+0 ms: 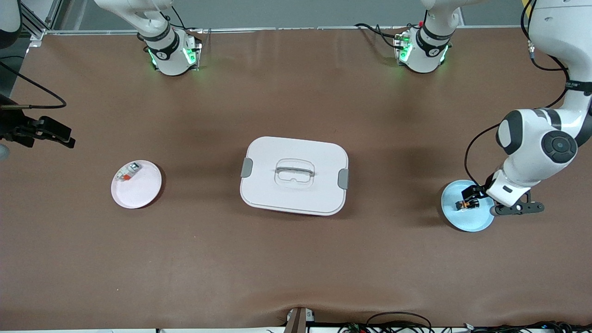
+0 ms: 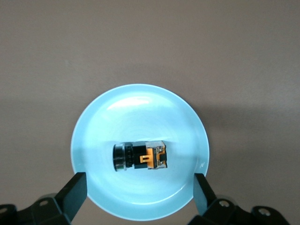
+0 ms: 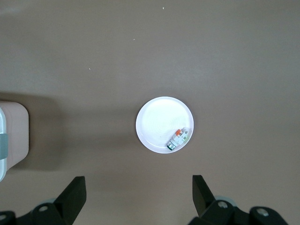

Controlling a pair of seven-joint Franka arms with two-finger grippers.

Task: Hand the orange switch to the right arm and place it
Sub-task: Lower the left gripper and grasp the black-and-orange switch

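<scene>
One orange switch [image 2: 140, 156] in blue plate [image 2: 103, 122]

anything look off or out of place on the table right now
Nothing stands out. The orange switch lies on its side in the blue plate, with the open left gripper over it. The white-grey piece sits at the pink plate's rim. The white box is lidded. The right gripper waits, open.
</scene>
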